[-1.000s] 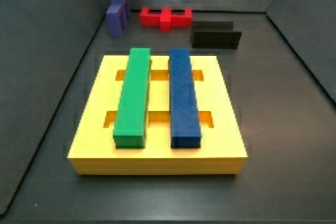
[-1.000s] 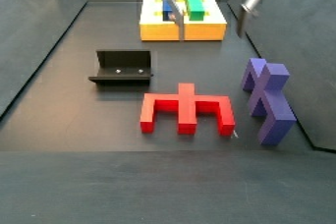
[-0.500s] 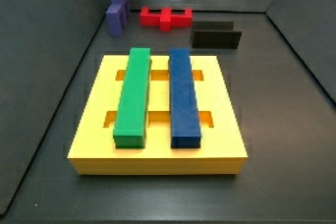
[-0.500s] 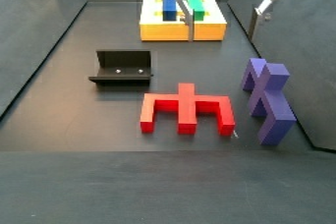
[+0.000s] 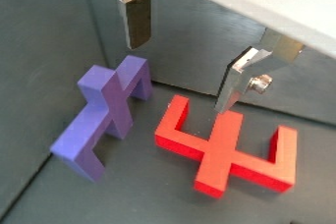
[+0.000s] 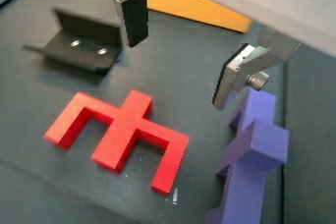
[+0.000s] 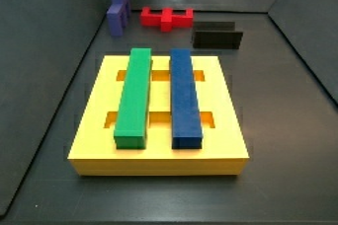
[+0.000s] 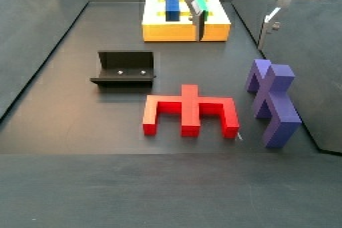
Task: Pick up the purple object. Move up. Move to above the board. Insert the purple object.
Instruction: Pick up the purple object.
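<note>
We see our tool (image 5: pixel 187 53) spread wide and empty above the floor; the purple object (image 5: pixel 105 112) stands upright just beside the red block (image 5: pixel 226 147), well apart from the board (image 7: pixel 161 153).

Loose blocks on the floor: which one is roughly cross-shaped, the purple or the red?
The purple block, beside the open, empty gripper in a wrist view. The red block has three prongs instead, like a comb.

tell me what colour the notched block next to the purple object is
Red, clearest in a side view; the open claw hovers above it.
</note>
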Robot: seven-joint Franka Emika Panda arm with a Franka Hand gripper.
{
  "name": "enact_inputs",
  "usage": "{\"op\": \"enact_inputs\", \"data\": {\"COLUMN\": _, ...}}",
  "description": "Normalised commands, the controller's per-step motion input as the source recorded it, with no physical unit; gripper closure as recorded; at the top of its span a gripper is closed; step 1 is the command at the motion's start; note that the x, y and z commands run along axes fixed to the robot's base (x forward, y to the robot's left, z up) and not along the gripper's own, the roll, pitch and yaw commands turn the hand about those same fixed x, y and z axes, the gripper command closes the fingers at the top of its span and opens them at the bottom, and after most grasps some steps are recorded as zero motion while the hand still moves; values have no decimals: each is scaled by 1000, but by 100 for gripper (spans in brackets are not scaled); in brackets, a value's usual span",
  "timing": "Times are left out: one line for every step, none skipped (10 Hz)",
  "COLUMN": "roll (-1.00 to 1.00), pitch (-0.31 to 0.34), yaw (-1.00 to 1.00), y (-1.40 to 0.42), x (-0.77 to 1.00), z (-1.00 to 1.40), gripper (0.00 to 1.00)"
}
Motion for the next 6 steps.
{"op": "enact_inputs", "data": {"roll": 0, "pitch": 0, "yaw": -954, "y": 0, "x": -146, "z": 0, "gripper": 0}}
{"op": "enact_inputs", "data": {"roll": 0, "pitch": 0, "yaw": -886, "y": 51, "x": -194, "z": 0, "gripper": 0}}
{"op": "enact_inputs", "data": {"roll": 0, "pitch": 0, "yaw": -863, "y": 74, "x": -194, "z": 0, "gripper": 0}}
{"op": "enact_inputs", "data": {"roll": 0, "pitch": 0, "yaw": -834, "y": 100, "x": -186, "z": 0, "gripper": 0}}
{"op": "enact_inputs", "data": {"roll": 0, "pitch": 0, "yaw": -843, "y": 89, "x": -171, "z": 0, "gripper": 0}}
{"op": "enact_inputs", "data": {"roll": 0, "pitch": 0, "yaw": -846, "y": 94, "x": -211, "z": 0, "gripper": 0}}
